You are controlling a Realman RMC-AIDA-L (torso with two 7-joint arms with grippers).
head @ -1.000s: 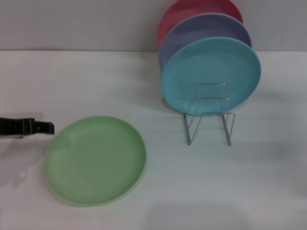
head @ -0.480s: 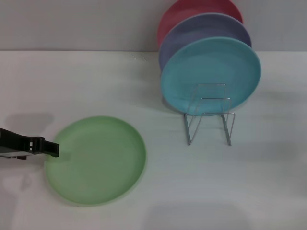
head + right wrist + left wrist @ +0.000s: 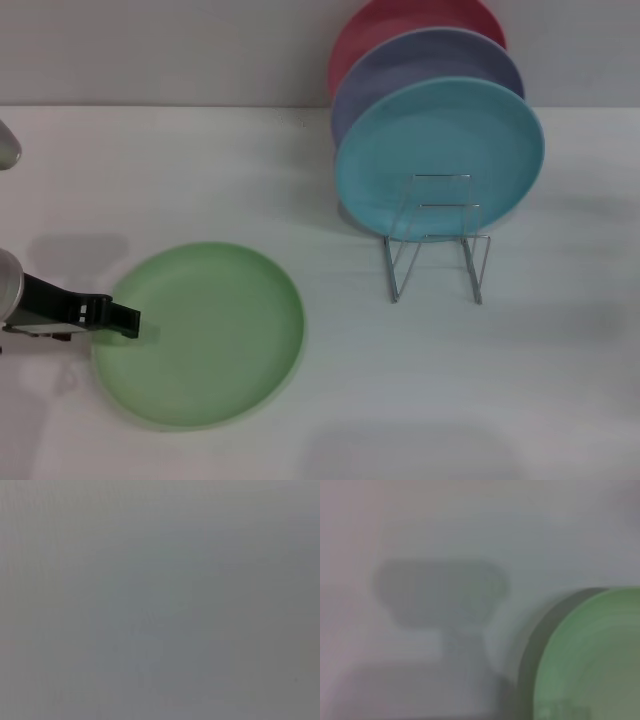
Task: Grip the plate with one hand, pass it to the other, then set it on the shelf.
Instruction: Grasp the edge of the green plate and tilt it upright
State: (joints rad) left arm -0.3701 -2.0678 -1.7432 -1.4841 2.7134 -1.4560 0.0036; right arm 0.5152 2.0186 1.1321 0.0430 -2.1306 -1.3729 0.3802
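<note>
The light green plate (image 3: 200, 334) lies flat on the white table, left of centre. My left gripper (image 3: 118, 319) reaches in from the left edge, its black tip over the plate's left rim. The left wrist view holds the plate's rim (image 3: 590, 655) and the gripper's shadow on the table. The silver wire shelf (image 3: 437, 245) stands to the right of the plate, its front loops bare. My right gripper is out of view; the right wrist view is only flat grey.
In the shelf's back slots stand a turquoise-blue plate (image 3: 440, 160), a lavender plate (image 3: 420, 60) and a red plate (image 3: 400, 20), all upright. A grey wall runs behind the table.
My left gripper has moved down and to the right, from beside the plate's upper left to over its left rim. The plate has not moved.
</note>
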